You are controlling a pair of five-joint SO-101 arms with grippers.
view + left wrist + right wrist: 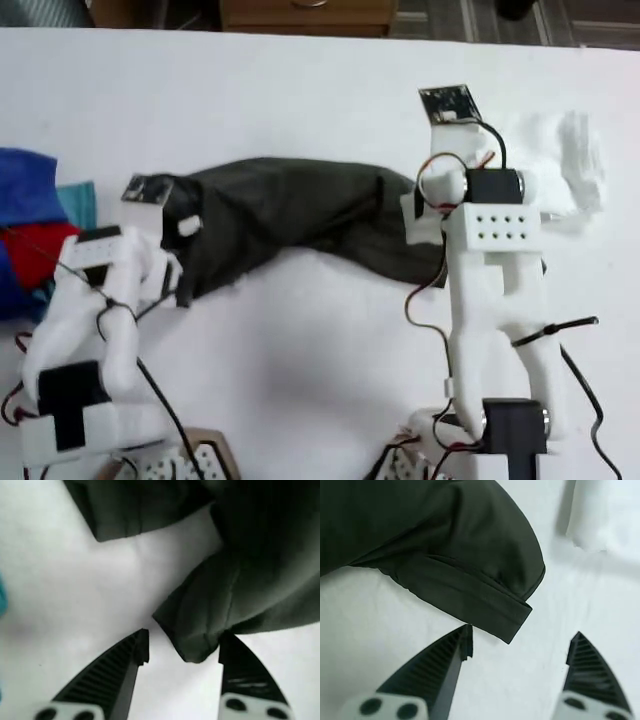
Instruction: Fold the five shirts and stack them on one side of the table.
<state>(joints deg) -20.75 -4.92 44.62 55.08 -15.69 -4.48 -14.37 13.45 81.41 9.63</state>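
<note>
A dark green shirt (290, 215) lies crumpled across the middle of the white table (300, 370). My left gripper (182, 647) is open at its left end, and a folded corner of the shirt (200, 635) hangs between the two fingertips. My right gripper (520, 642) is open at the shirt's right end, just short of a hemmed sleeve (480, 600) that lies flat on the table. In the high view the left arm (110, 300) and the right arm (490, 260) stand at either end of the shirt.
A pile of blue, red and teal shirts (35, 225) sits at the table's left edge. A white shirt (565, 170) lies at the right, beyond the right arm, with its edge (605, 515) past the dark sleeve. A wooden cabinet (305, 15) stands behind the table.
</note>
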